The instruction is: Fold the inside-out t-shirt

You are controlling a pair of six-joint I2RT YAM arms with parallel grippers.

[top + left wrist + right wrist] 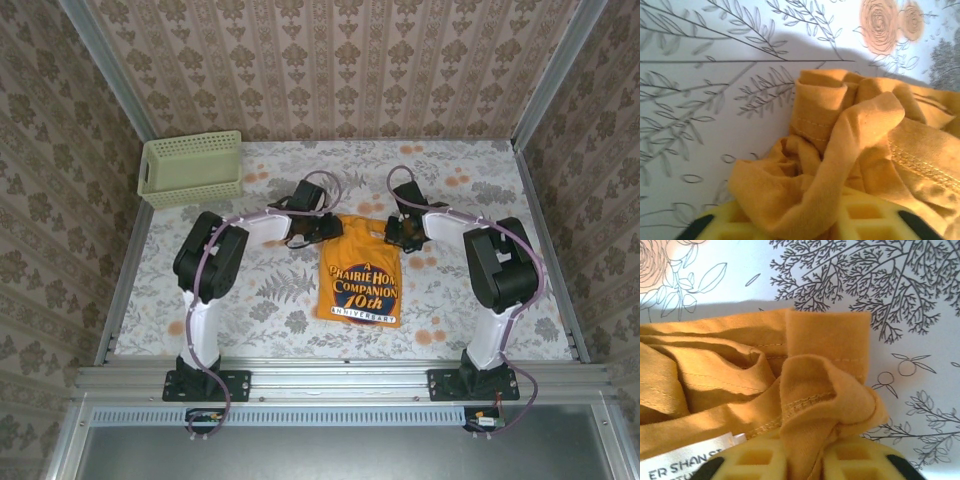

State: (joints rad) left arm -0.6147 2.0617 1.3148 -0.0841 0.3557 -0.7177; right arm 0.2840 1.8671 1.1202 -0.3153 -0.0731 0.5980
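Left gripper pinches bunched t-shirt on floral table.

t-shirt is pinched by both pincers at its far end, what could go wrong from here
Each grip is a bunched wad: the left pincer and right pincer hold crumpled cloth, so the t-shirt may fold wrinkled or slip out. Uneven pulls could skew the fold.
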